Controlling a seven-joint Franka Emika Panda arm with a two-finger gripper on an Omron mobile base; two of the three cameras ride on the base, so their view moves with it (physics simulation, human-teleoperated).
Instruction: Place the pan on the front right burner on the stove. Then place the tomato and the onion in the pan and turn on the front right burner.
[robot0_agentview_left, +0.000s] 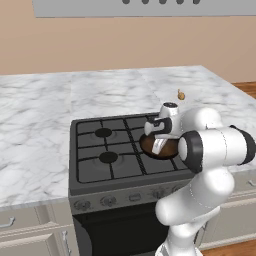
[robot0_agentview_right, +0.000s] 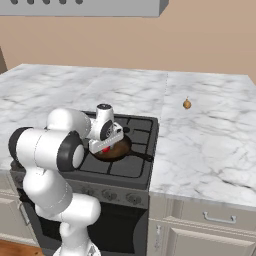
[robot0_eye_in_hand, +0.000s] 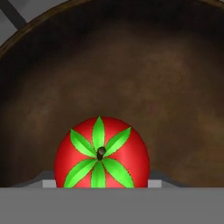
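The dark brown pan (robot0_agentview_left: 170, 149) sits on the stove (robot0_agentview_left: 100, 150) at its front right, covering the front right burner; its thin black handle (robot0_agentview_right: 143, 156) points right. My gripper (robot0_agentview_right: 106, 146) reaches down into the pan (robot0_agentview_right: 121, 148), shut on the red tomato (robot0_agentview_right: 105, 148). In the hand view the tomato (robot0_eye_in_hand: 101, 153), green top facing the camera, sits between the fingers just above the pan's floor (robot0_eye_in_hand: 131, 78). The tan onion (robot0_agentview_left: 181, 95) lies on the marble counter behind and right of the stove, also seen as a small bulb (robot0_agentview_right: 187, 104).
Marble counter (robot0_agentview_right: 210, 145) stretches on both sides of the stove. A row of knobs (robot0_agentview_left: 107, 201) lines the stove's front above the dark oven door. A grey range hood (robot0_agentview_left: 145, 7) hangs overhead. My own white arm blocks the stove's right front corner.
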